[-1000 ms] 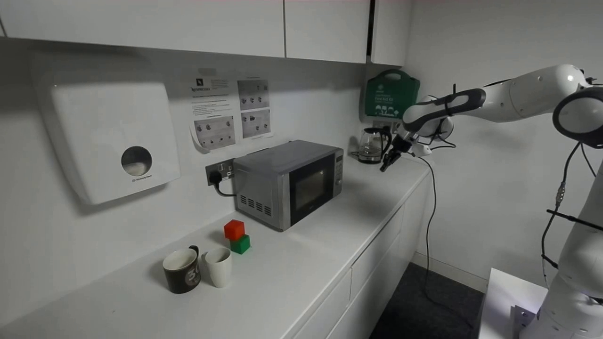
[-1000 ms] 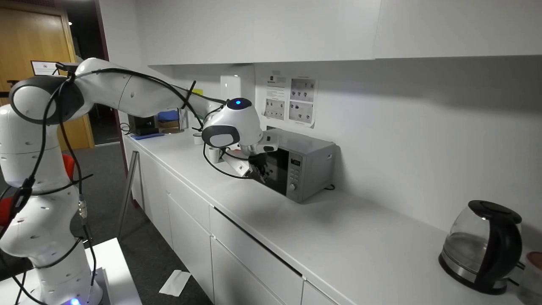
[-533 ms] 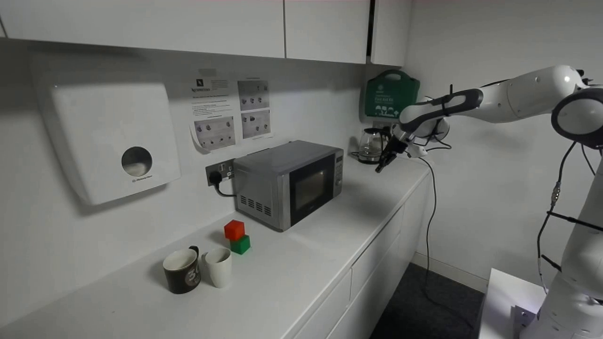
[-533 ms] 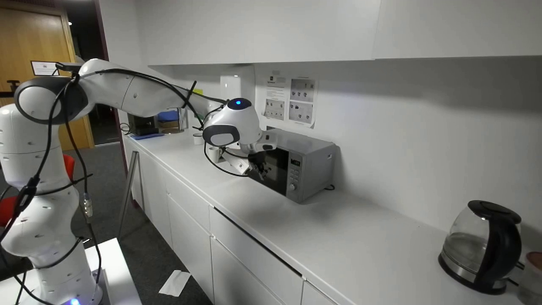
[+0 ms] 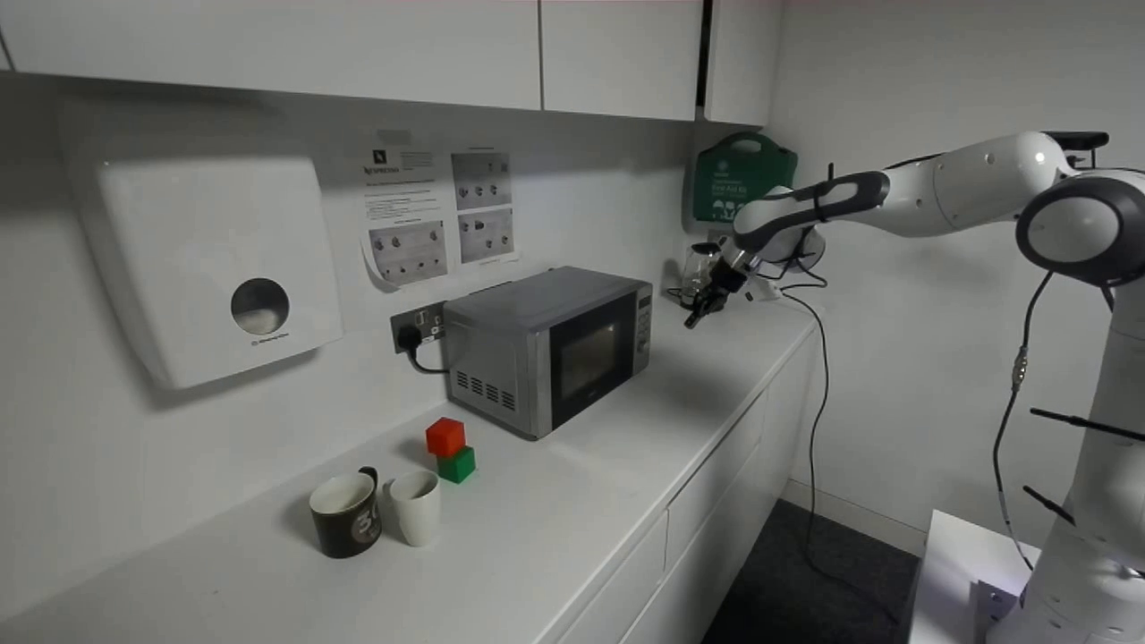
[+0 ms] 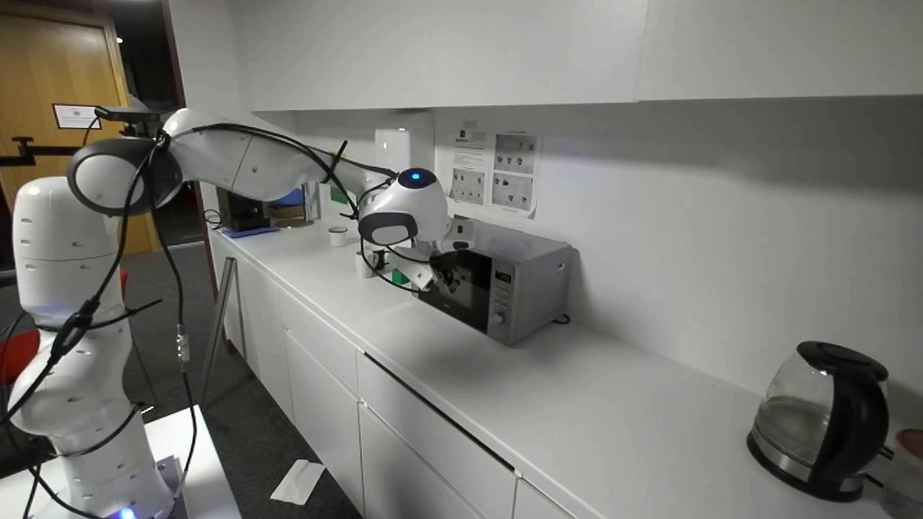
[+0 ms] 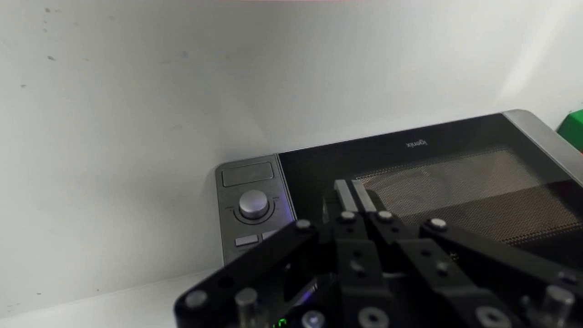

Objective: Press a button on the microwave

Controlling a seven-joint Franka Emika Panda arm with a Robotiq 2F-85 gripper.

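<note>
The gripper is hanging above the counter, and its two fingertips are sitting together. The microwave is standing on the counter in front of the gripper, and a gap is showing between them in an exterior view. In the wrist view, its dark window is lying past the fingertips, and its round silver knob is sticking out to their left. A red block and a green block are sitting farther from the gripper, past the microwave. A glass kettle is standing well apart from the gripper.
</note>
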